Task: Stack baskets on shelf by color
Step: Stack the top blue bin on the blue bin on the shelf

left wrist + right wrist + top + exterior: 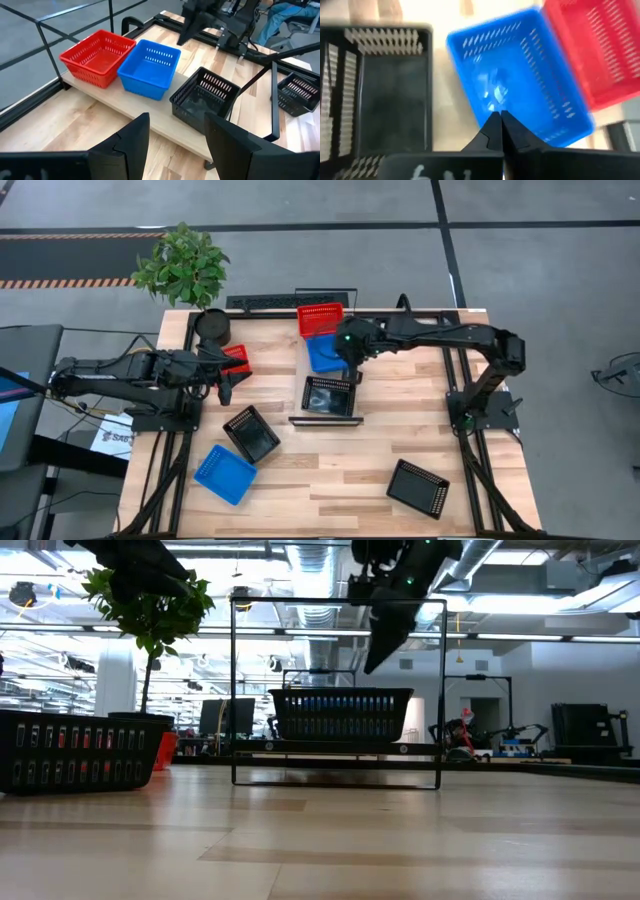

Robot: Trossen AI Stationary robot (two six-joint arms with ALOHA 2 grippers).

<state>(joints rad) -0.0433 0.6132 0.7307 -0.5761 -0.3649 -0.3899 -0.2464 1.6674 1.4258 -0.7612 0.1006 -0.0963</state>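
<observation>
Flanking the shelf [325, 418]: plant pot [211, 327], loose baskets [251, 433].

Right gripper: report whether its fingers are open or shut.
Shut. In the right wrist view the right gripper has its two dark fingertips pressed together with nothing between them, above the blue basket on the shelf.

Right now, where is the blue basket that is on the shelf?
In the high view, the blue basket sits mid-shelf, between the red basket and the black basket, under the right end effector.
</observation>
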